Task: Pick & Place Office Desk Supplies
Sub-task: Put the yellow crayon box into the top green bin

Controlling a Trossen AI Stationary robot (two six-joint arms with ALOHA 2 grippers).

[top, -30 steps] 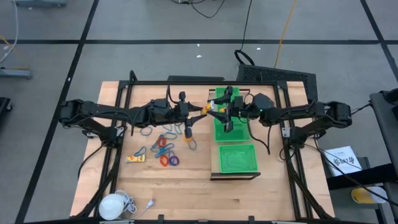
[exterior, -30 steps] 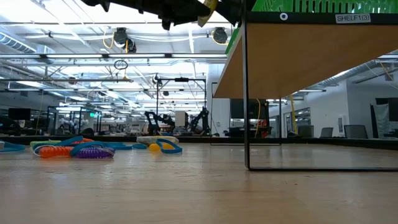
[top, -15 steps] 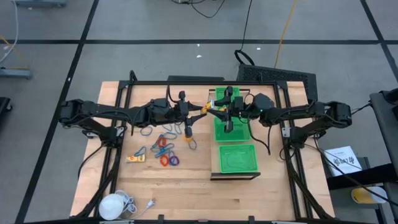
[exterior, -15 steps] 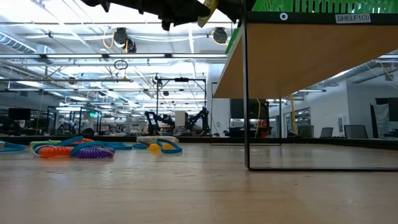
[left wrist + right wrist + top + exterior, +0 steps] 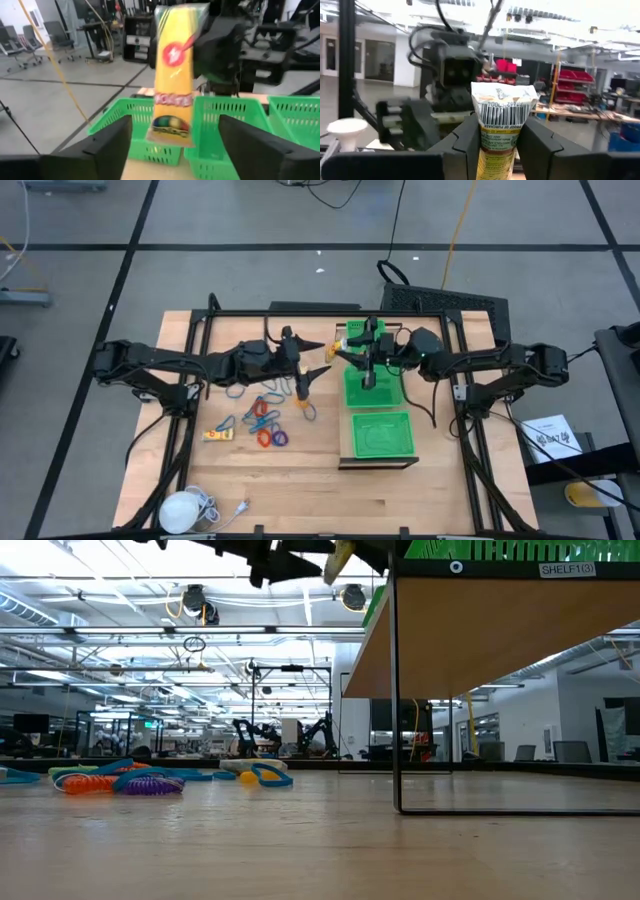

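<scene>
- One yellow packet (image 5: 500, 130) pinched upright between the fingers of the right gripper (image 5: 345, 343), held in the air above the edge of the upper green mesh tray (image 5: 385, 388); barcode end up in the right wrist view.
- Same packet seen face-on from the left wrist view (image 5: 174, 75), with the other arm's dark gripper closed on its upper end and the green trays behind and below it.
- Left gripper (image 5: 318, 358) now spread wide and holding nothing, just beside the packet on the side away from the trays; half a second ago still closed on the packet as the right gripper closed on it, since pulled back a little toward its own side.
- Right gripper and packet shifted slightly toward the far edge of the tray compared with the earlier high view.
- From the low view, packet's yellow corner (image 5: 339, 560) visible at the top edge beside the shelf, with the dark left fingers now apart from it rather than touching.
- Several supplies unmoved on the table (image 5: 300, 480): a second yellow packet (image 5: 217, 434), blue clip-like pieces (image 5: 262, 402), red ring (image 5: 264, 438) and purple ring (image 5: 281, 437), well apart from both grippers.
- Lower green mesh tray (image 5: 380, 433) unchanged on the shelf (image 5: 480, 630).
</scene>
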